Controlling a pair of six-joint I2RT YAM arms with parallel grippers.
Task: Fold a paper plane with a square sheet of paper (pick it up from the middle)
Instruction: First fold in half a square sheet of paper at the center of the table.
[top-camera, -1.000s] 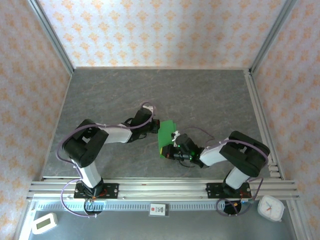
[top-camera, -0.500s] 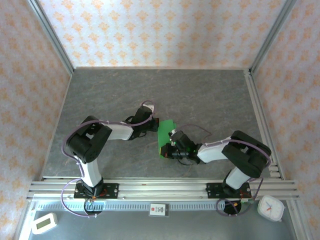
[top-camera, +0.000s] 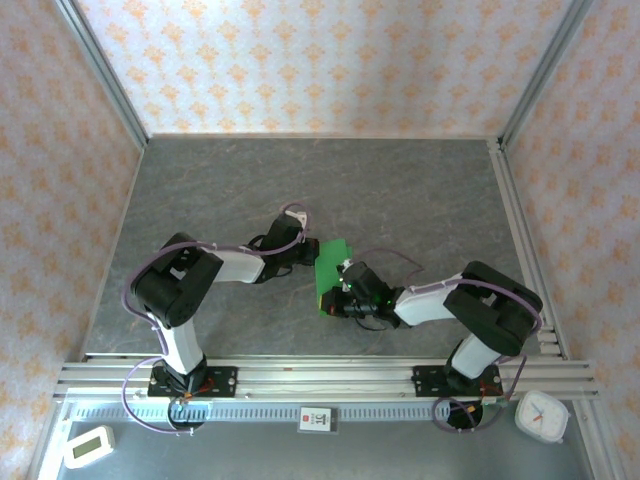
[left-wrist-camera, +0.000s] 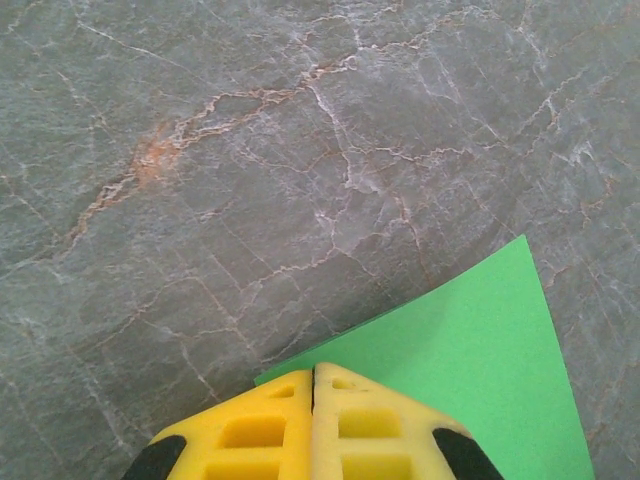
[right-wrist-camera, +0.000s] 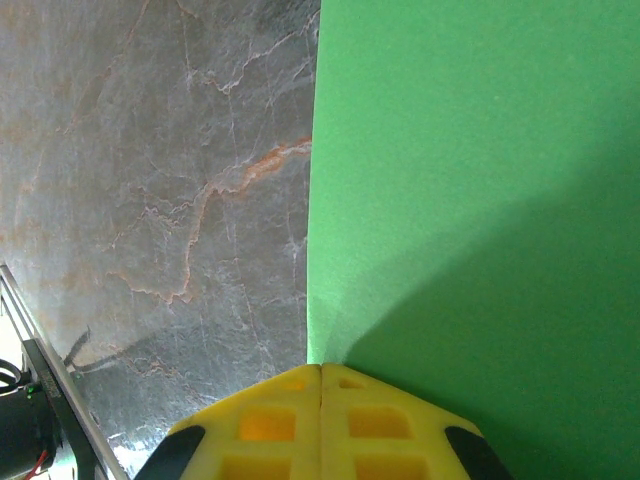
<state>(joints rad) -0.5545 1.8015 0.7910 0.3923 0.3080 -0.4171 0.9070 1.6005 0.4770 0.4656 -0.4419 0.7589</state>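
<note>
The square sheet of paper (top-camera: 331, 268) is bright green and lies on the grey table between the two arms, looking narrow from above. My left gripper (top-camera: 313, 257) is shut, its yellow fingertips (left-wrist-camera: 335, 385) resting over the sheet (left-wrist-camera: 470, 370) next to one of its corners. My right gripper (top-camera: 338, 300) is shut too, with its tips (right-wrist-camera: 345, 385) at the paper's (right-wrist-camera: 480, 200) straight left edge near the sheet's near end. I cannot tell whether either pair of tips pinches the paper or just presses on it.
The table (top-camera: 220, 190) is grey marbled stone, walled by patterned panels. An aluminium rail (top-camera: 320, 375) runs along the near edge, and another rail (top-camera: 520, 240) runs down the right side. A white timer (top-camera: 88, 446) and a small clock (top-camera: 541, 416) sit in front of the rail.
The right gripper has stayed still at the paper's near end, and the left arm's elbow has shifted a little. The paper has stayed put and both grippers have stayed shut.
</note>
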